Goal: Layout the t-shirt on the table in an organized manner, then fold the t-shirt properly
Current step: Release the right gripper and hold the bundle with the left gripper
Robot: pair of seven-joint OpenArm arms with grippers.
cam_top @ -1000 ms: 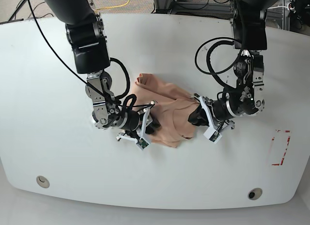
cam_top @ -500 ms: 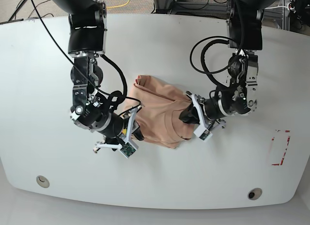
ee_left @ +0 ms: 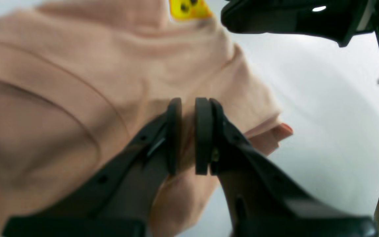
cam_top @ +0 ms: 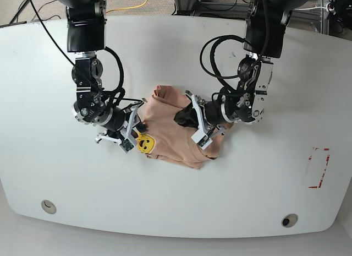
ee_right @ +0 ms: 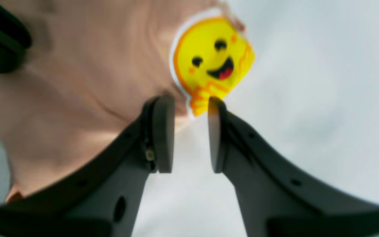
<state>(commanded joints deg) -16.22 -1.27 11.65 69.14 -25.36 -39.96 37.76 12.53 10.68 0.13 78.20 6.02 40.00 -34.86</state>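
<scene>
Your two arms are sitting closer to the far side of the large white smooth tabletop than they were a second ago, and the crumpled peach-pink short-sleeved cotton t-shirt is now showing something it was not showing then: a round yellow smiley-face print with a white outline, lying at the near edge of the cloth on the side of your right arm. Nearest you in the base view, the table's two round grommet holes are sitting by the front edge, and the red-tape rectangle mark is lying well apart from the shirt, out beyond your left arm. The shirt itself is bunched in a heap in the middle of the table, between the two arms. Your left gripper is pinching a fold of the peach fabric, its dark pads pressed against the cloth from both sides. Your right gripper is standing parted with bare white table showing in the gap, its tips just at the lower edge of the smiley print and holding nothing. No containers are showing on this table.
</scene>
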